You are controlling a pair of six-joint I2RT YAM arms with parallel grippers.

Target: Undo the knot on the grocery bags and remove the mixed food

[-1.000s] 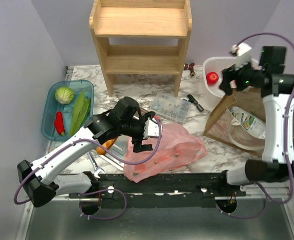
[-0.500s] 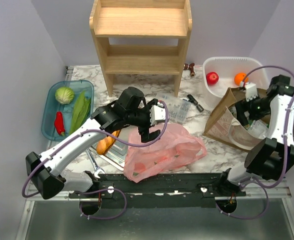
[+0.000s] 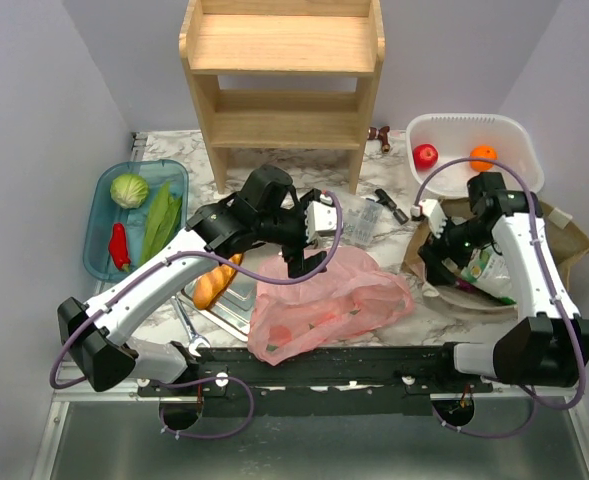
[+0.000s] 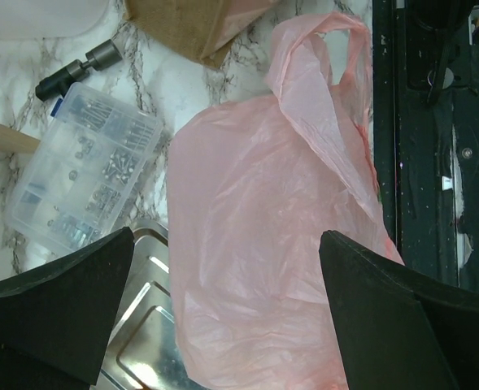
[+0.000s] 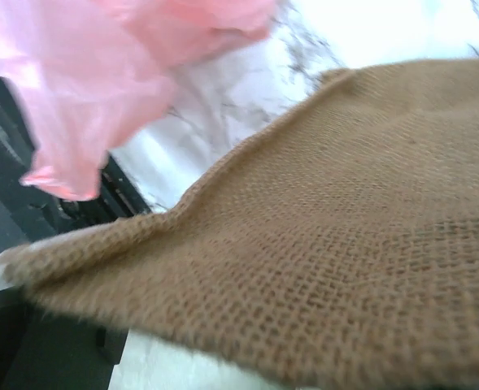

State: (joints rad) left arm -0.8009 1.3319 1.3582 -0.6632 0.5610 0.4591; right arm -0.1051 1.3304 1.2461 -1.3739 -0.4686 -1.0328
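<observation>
The pink grocery bag (image 3: 334,300) lies slack on the marble in front of the arms, and also shows in the left wrist view (image 4: 255,244). One handle loop (image 4: 324,65) lies loose; no tied knot shows. My left gripper (image 3: 311,243) hovers open over the bag's left part, its fingers (image 4: 60,301) wide apart and empty. My right gripper (image 3: 432,258) is low at the brown burlap bag (image 5: 345,244), and its jaws are hidden. Cabbage (image 3: 129,189), leafy greens (image 3: 160,222) and red pepper (image 3: 119,246) lie in the teal tray (image 3: 96,262). A red fruit (image 3: 426,156) and an orange (image 3: 483,157) sit in the white basin (image 3: 519,135).
A steel tray (image 3: 236,303) with a golden bread loaf (image 3: 214,284) sits left of the bag. A clear parts box (image 3: 352,215), a socket tool (image 3: 391,205) and a wooden shelf (image 3: 284,80) stand behind. A wrench (image 3: 187,325) lies near the front rail. Packets show inside the burlap bag (image 3: 489,268).
My right arm swung from the white basin down to the burlap bag; an orange now lies in the basin. My left gripper shifted right and back over the pink bag.
</observation>
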